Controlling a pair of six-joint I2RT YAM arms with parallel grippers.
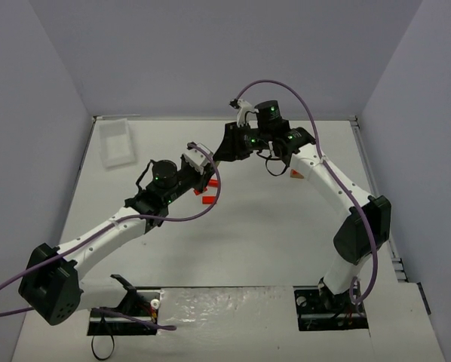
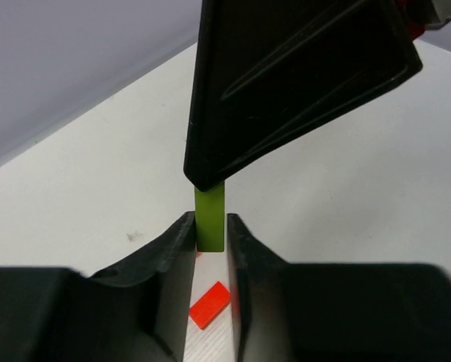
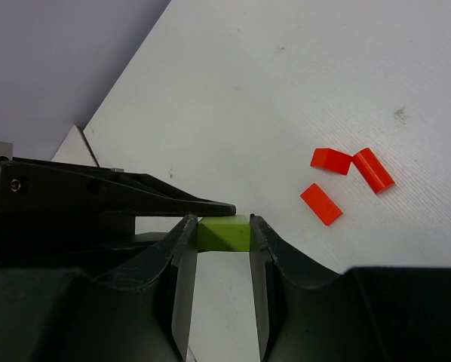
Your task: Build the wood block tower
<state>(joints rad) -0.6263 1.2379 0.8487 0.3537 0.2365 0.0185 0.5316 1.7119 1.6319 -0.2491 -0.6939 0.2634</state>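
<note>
While the left gripper (image 2: 209, 230) and the right gripper (image 3: 224, 230) are both clamping the yellow-green stick (image 2: 209, 211) at centre frame, we are flagging that opposing pulls could wrench it loose.

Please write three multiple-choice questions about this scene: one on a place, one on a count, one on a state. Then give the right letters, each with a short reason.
1. In the top view, where is the plastic tray?
A. at the far left of the table
B. between the arm bases
C. at the near right edge

2. How many red blocks lie loose in the right wrist view?
A. two
B. three
C. five

3. How is the green stick?
A. lying flat on the table
B. inside the tray
C. gripped by the left gripper and the right gripper

Answers:
1 A: it lies at the far left of the top view.
2 B: three lie close together on the table.
3 C: each wrist view shows that gripper shut on the stick.
</note>
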